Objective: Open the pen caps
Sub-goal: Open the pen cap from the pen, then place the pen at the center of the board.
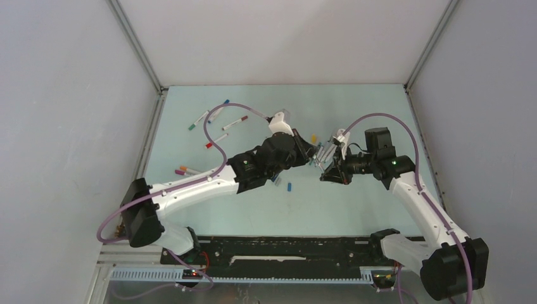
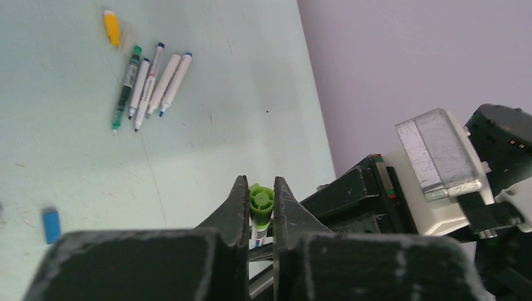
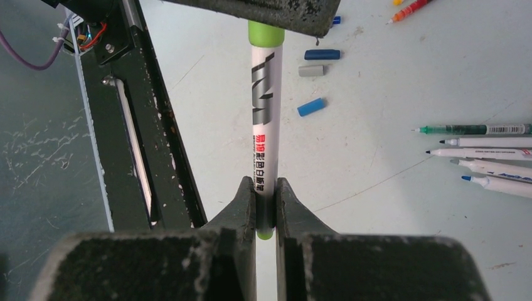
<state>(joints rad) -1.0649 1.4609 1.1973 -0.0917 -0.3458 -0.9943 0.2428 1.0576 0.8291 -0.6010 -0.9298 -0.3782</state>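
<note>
A white pen (image 3: 266,113) with a green cap (image 3: 266,32) hangs in the air between my two grippers over the middle of the table (image 1: 354,202). My left gripper (image 2: 259,188) is shut on the green cap (image 2: 261,204), seen end-on between the jaws. My right gripper (image 3: 266,185) is shut on the tail end of the barrel. The cap sits on the barrel with no gap showing. In the top view the left gripper (image 1: 312,156) and the right gripper (image 1: 327,166) meet tip to tip.
Several uncapped pens (image 3: 483,147) lie in a row on the table, also in the left wrist view (image 2: 150,81). Loose caps lie about: three blue (image 3: 322,54) (image 3: 312,106), grey (image 3: 310,71), yellow (image 2: 111,28). Capped pens (image 1: 218,123) lie far left, more (image 1: 188,171) by the left arm.
</note>
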